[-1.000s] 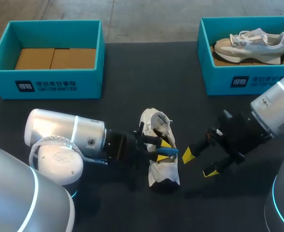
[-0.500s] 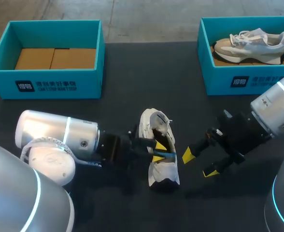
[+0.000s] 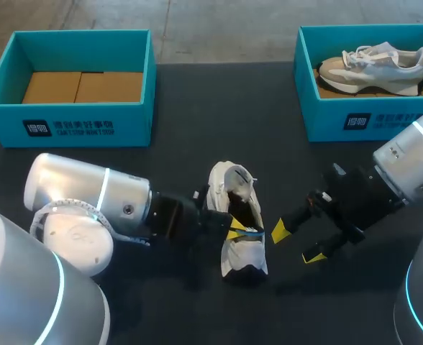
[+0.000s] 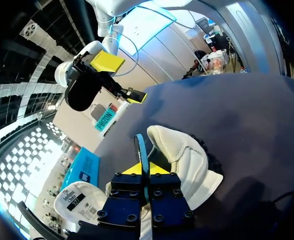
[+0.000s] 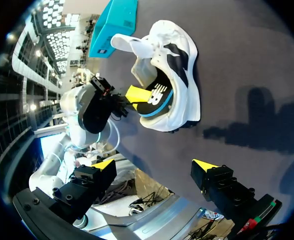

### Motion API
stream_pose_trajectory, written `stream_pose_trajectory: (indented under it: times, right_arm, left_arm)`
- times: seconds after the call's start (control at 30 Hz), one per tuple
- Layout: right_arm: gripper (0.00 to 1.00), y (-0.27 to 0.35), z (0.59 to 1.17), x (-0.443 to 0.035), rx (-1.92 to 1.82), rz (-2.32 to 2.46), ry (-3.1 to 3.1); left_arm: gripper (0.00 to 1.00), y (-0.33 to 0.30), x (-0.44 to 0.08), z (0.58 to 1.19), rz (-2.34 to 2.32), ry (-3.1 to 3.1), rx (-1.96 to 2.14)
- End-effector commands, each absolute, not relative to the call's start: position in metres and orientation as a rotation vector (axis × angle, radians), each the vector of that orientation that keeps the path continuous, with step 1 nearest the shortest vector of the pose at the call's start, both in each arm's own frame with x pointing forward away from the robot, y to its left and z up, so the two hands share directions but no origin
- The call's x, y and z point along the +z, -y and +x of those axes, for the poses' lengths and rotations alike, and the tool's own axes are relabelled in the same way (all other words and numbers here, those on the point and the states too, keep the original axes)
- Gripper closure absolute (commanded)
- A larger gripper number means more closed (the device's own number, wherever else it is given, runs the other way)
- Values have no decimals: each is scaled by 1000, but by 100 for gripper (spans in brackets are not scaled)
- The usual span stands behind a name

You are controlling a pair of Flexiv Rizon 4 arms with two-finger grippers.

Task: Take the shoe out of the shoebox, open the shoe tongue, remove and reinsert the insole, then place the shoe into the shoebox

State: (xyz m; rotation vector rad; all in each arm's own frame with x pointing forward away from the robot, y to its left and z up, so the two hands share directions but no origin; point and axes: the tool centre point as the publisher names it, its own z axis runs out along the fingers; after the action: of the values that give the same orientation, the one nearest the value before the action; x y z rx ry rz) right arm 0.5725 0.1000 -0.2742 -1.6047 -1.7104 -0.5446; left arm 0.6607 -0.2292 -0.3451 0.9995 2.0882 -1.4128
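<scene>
Shoe: white shoe [image 3: 239, 223] lies on the dark worktop [image 3: 197, 115] between the two arms, tongue pulled back from its opening.
Insole: black, blue-edged insole [image 4: 141, 152] sits partly in the opening, its edge sticking out.
Left arm: left pincer [image 3: 234, 228] clenched on the insole, one yellow tip on each side.
Right arm: right pincer [image 5: 154, 165] released, fingers spread wide, just beside the shoe, apart from it.
Boxes: left box [image 3: 75, 129] holds cardboard [image 3: 82, 86]; right box [image 3: 355, 118] holds a second shoe [image 3: 373, 68].

Dark table [image 3: 197, 108], teal shoebox [image 3: 75, 129], second shoebox [image 3: 326, 118], shoe [image 3: 244, 256]
</scene>
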Motion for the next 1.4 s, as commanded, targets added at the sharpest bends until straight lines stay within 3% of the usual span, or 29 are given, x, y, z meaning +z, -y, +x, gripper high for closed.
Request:
stream_pose_trajectory:
  times: [0.03, 0.7, 0.73, 0.77, 0.8, 1.4]
  right_arm:
    - [0, -101, 571, -274, -547, -1608, 1711]
    - [0, -101, 571, -274, -547, -1608, 1711]
    - [0, -101, 571, -274, -547, -1608, 1711]
    - [0, -101, 571, -274, -547, -1608, 1711]
    - [0, -101, 571, -274, -547, -1608, 1711]
    - [0, -101, 571, -274, -547, -1608, 1711]
  left_arm:
    - [100, 235, -350, 663, 1015, -2114, -1389]
    - [100, 230, -362, 675, 978, -2154, -1328]
    - [100, 230, -361, 674, 976, -2151, -1339]
    - [89, 230, -359, 673, 978, -2149, -1341]
    - [86, 230, -358, 672, 975, -2141, -1355]
    - [84, 221, -337, 659, 976, -2095, -1447]
